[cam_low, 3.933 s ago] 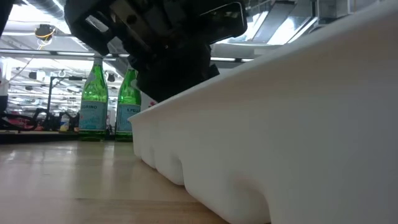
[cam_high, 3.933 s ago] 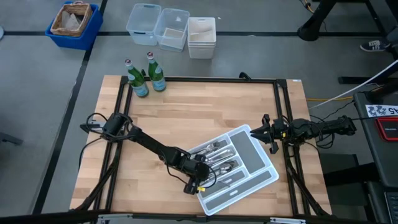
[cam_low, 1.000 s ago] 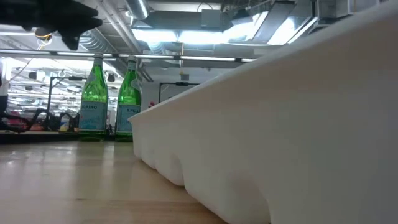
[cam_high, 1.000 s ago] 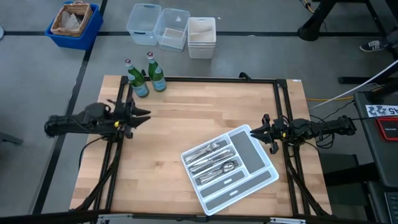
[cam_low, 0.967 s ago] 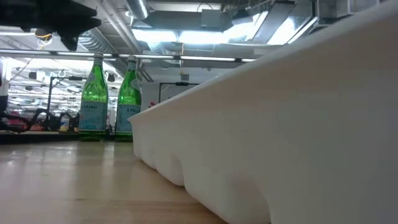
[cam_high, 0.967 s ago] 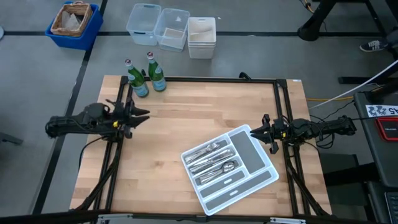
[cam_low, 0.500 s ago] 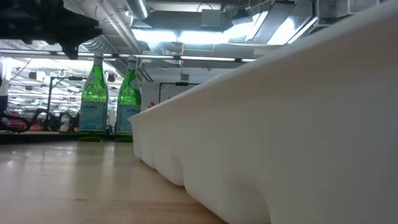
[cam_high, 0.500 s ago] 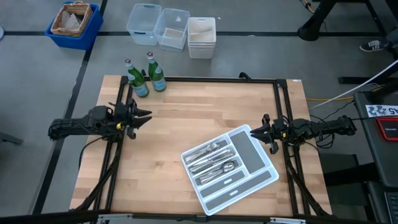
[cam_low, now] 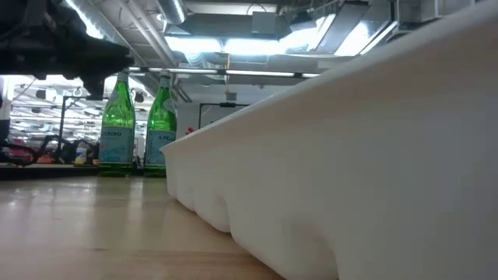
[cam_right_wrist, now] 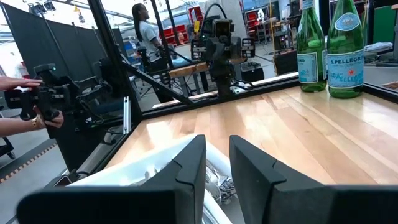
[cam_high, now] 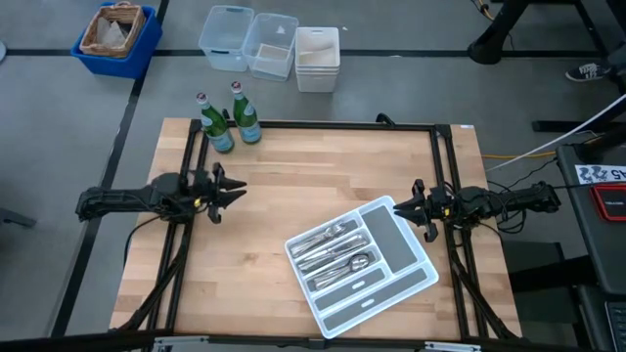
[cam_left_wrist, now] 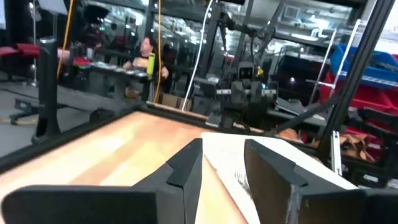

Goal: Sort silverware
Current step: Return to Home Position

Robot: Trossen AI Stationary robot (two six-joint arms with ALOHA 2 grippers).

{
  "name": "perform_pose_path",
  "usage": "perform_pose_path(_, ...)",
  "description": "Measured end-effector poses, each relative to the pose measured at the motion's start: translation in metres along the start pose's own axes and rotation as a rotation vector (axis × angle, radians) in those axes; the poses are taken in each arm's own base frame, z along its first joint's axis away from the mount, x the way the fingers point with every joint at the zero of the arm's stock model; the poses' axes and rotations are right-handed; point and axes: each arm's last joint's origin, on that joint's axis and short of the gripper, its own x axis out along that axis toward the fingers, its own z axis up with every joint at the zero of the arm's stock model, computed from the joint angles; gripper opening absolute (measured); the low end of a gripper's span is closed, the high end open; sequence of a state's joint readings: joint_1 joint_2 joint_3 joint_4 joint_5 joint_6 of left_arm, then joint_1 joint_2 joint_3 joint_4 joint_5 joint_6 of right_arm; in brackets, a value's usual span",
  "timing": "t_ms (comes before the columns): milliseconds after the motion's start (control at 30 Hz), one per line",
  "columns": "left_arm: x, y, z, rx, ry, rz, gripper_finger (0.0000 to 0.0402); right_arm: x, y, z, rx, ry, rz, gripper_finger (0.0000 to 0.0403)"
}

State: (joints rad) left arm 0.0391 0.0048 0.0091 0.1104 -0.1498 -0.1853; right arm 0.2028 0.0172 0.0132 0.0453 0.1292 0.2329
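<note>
The silverware (cam_high: 337,249) lies in the white divided tray (cam_high: 391,244), which sits askew on the wooden table near its right front. The pieces fill the tray's left compartments; the other compartments show grey bottoms. My left gripper (cam_high: 235,191) hangs level over the table's left edge, pointing toward the tray, open with nothing between its fingers (cam_left_wrist: 222,163). My right gripper (cam_high: 399,205) stands level at the table's right edge, just beside the tray's far corner, open and holding nothing (cam_right_wrist: 217,158). In the low view the tray's wall (cam_low: 350,155) fills the right.
Two green glass bottles (cam_high: 217,124) (cam_high: 245,115) stand at the table's far left corner. Clear plastic tubs (cam_high: 269,44) and a blue bin (cam_high: 115,34) sit on the floor beyond the far edge. People (cam_right_wrist: 146,31) show in the room behind the table.
My left gripper has risen and moved away from the tray to the table's left edge, opening its fingers. The tray and the silverware have stayed where they were.
</note>
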Motion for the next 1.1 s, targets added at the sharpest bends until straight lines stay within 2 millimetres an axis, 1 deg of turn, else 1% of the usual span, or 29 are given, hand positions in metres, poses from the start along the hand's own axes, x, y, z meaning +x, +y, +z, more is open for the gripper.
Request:
perform_pose_path(267, -0.0003, 0.0006, -0.0076, 0.003, 0.083, -0.013, 0.0109, 0.0000, -0.0001, 0.0000, 0.000, 0.000, -0.001, 0.0076)
perform_pose_path(400, 0.0000, 0.0008, -0.0080, 0.007, 0.089, -0.012, 0.0109, 0.0000, -0.0001, 0.0000, 0.000, 0.000, -0.001, 0.0076)
perform_pose_path(567, 0.0000, 0.0008, -0.0080, 0.056, 0.088, -0.013, 0.0109, 0.0000, 0.0000, 0.0000, 0.000, 0.000, -0.001, 0.0076)
perform_pose_path(1100, 0.0000, 0.0008, -0.0080, 0.013, 0.088, -0.011, 0.0109, 0.0000, 0.0000, -0.0001, 0.000, 0.001, -0.001, 0.0076)
